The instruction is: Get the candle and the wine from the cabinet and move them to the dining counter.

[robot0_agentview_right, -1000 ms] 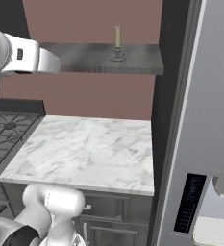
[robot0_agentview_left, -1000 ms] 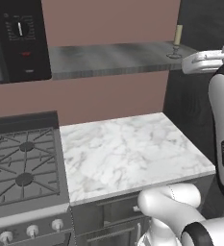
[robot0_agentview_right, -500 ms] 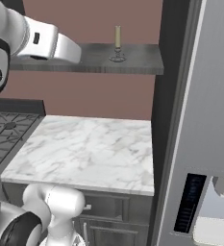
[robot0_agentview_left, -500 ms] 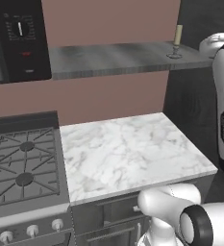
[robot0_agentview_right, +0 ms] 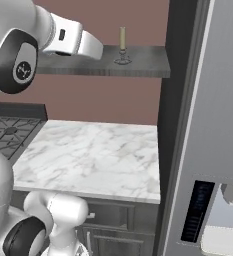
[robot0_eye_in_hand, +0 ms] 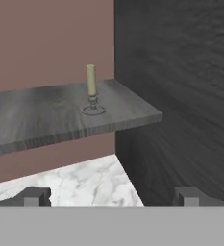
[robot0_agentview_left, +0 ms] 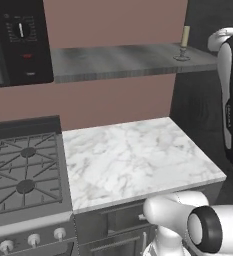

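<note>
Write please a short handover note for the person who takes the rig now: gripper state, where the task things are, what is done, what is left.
Gripper: open, holding nothing, raised to shelf height and facing the candle, not yet at it.
Candle: upright in its holder near the right end of the cabinet shelf, close to the dark side wall.
Wine: not seen on the shelf from here.
Below the shelf is the small marble top beside the gas stove; this is not the dining counter.
Done: wine already gone from the shelf.
Left: grasp the candle, carry it to the dining counter.
</note>
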Robot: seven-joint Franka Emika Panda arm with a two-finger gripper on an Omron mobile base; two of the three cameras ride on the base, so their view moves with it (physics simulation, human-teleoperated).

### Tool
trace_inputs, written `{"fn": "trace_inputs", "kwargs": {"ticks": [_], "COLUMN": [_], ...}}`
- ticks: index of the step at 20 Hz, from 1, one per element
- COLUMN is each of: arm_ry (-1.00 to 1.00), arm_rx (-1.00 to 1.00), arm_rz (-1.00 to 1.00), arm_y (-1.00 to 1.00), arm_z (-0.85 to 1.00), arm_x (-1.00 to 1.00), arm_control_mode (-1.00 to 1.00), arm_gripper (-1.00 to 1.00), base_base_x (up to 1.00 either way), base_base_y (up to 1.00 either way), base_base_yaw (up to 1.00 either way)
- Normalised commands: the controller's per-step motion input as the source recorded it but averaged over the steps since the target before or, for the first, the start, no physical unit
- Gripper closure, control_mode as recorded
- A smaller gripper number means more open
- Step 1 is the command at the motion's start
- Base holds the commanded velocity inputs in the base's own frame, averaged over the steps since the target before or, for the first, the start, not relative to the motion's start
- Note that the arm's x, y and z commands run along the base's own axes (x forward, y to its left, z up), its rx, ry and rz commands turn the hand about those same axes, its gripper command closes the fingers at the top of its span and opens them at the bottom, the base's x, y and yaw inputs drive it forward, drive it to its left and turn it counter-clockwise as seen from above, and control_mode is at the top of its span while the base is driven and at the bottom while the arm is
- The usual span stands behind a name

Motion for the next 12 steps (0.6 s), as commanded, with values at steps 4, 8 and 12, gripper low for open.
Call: {"fn": "trace_inputs", "kwargs": {"ticks": [4,8,12], "arm_ry": [-0.11,-0.06,0.00], "arm_rx": [0.00,0.00,0.01], "arm_rz": [0.00,0.00,0.00], "arm_y": [0.00,0.00,0.00], "arm_z": [-0.16,-0.14,-0.01], "arm_x": [0.51,0.63,0.65], "arm_control_mode": [-1.00,-1.00,-1.00], "arm_gripper": [-1.00,-1.00,-1.00], "base_base_x": [0.00,0.00,0.00], "base_base_y": [0.00,0.00,0.00], "base_base_yaw": [0.00,0.00,0.00]}}
